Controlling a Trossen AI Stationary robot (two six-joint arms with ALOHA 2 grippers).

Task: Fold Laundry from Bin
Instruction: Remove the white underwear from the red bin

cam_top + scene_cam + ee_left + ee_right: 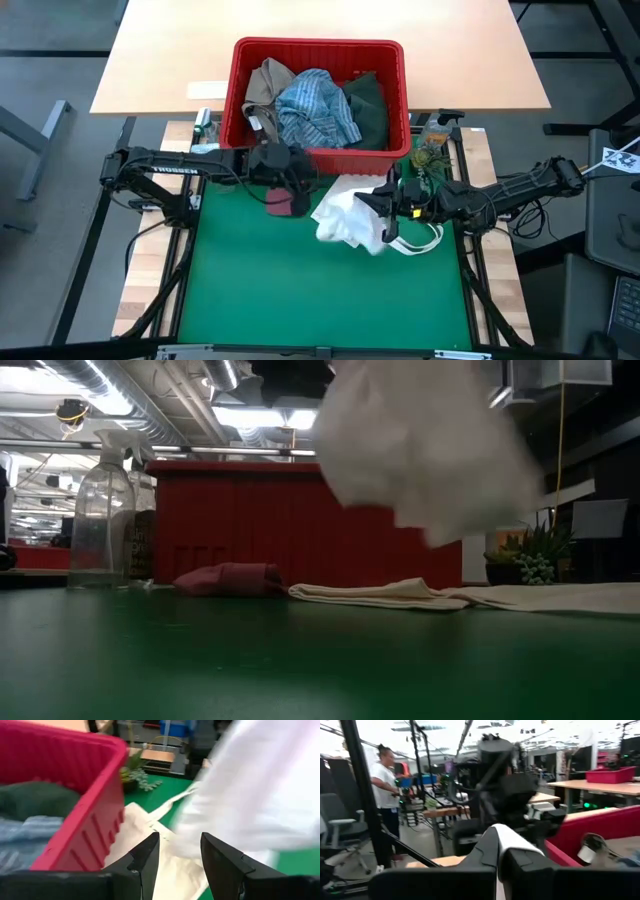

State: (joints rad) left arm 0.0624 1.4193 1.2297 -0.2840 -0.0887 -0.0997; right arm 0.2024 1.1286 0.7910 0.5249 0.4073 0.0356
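White cloth hangs limp from your right gripper, clenched on one edge, above the mat before the bin. Left gripper stands released, empty. Light, floppy stuff: take a free corner.

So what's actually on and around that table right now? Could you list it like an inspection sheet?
Surface: green mat, mostly bare toward the front.
Job's things: red bin at the back holds a tan garment, striped shirt and dark green garment; maroon cloth lies on the mat; white cloth hangs lifted.
Clutter: flat tote bag, spray bottle, small plant.
Hands: left hand open beside the white cloth; right hand shut on the white cloth.
Cables: one runs along the right arm.
Surroundings: wooden desk behind; person standing in the room.
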